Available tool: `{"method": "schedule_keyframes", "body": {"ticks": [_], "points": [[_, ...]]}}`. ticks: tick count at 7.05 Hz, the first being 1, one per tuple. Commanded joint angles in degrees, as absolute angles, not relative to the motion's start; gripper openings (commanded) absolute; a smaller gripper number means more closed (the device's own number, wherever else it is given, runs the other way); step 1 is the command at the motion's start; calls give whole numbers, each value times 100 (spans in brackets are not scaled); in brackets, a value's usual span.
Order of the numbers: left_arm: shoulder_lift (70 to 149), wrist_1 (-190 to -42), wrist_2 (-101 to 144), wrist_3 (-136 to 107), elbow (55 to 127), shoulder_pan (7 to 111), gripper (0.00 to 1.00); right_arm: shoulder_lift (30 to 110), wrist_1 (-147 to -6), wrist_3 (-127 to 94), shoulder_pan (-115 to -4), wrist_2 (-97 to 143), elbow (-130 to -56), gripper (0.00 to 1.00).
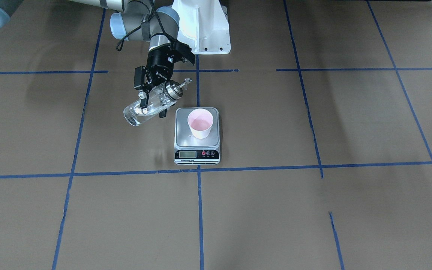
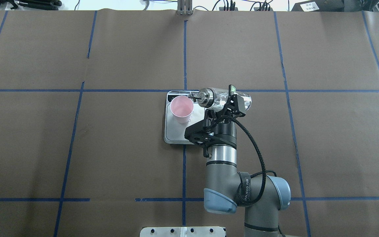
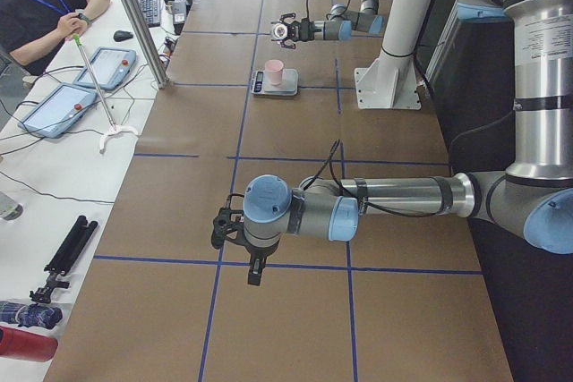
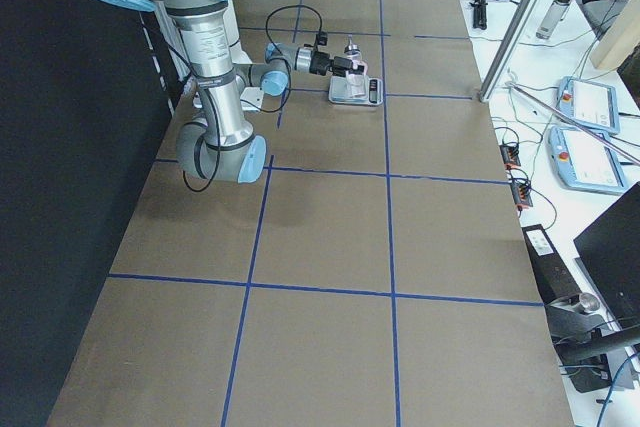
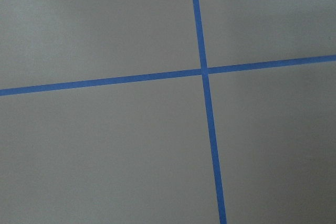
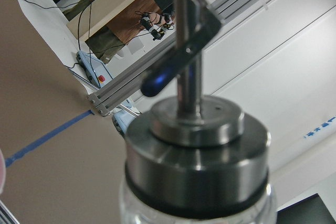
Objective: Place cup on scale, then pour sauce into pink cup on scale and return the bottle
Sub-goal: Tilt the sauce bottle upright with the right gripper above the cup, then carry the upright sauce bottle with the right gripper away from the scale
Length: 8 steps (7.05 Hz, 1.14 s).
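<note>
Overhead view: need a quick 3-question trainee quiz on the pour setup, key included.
1. True or false: the cup stands on the scale.
2. Which holds the bottle? A: left gripper. B: right gripper.
3. Fill in: the bottle is held ____, not upright.
Key: 1 true; 2 B; 3 tilted.

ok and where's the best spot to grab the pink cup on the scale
Probably the side wall of the cup, just below the rim, pinched across its body. It stands upright on the scale, has no handle and widens upward, so it should wedge in a pinch. Come from the robot's left: the bottle in the right gripper crowds the other side.
</note>
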<state>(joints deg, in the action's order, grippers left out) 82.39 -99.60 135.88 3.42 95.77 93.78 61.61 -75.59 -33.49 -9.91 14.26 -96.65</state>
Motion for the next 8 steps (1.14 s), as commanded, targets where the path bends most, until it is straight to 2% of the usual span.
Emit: {"method": "schedule_keyframes", "body": {"ticks": [1, 4, 7, 8], "points": [[8244, -9967, 13588, 343, 9615, 9378, 100, 6327, -6203, -3349, -993, 2036, -9668, 0], [8244, -10011, 13579, 360, 9589, 9369, 100, 6696, -4365, -3750, -1011, 2669, -9659, 0], [8244, -10020, 13518, 378, 9580, 9378, 100, 6986, -3538, -4832, -1020, 2742, -9712, 0], [8235, -10020, 13509, 387, 9597, 9378, 100, 7344, -3011, -4843, -1028, 2777, -9712, 0]]}}
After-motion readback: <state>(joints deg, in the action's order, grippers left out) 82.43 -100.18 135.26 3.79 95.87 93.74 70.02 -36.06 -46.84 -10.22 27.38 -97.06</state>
